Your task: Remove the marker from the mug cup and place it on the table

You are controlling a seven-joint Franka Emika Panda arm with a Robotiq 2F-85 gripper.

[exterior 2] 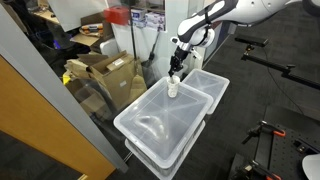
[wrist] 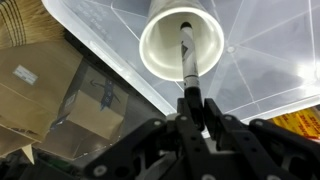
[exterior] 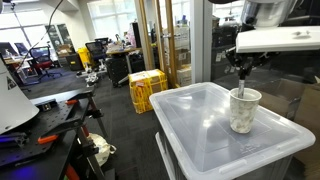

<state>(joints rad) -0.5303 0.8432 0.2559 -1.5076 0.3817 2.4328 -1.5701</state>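
Note:
The speckled cream mug cup (exterior: 244,110) stands on the translucent plastic bin top, the table (exterior: 200,130), near its far edge; it also shows in an exterior view (exterior 2: 173,89). In the wrist view I look down into the cup (wrist: 160,45). The black marker (wrist: 187,58) rises from the cup's inside up between my fingers. My gripper (wrist: 190,100) is directly above the cup and shut on the marker's upper end. In an exterior view the gripper (exterior: 241,68) hangs just above the cup's rim, with the marker's dark stick (exterior: 241,85) reaching down into it.
A second bin top (exterior 2: 210,85) adjoins the first. Cardboard boxes (exterior 2: 110,70) stand on the floor beside the bins. A yellow crate (exterior: 147,88) and office chairs are farther off. A dark workbench (exterior: 40,130) with tools lies to one side.

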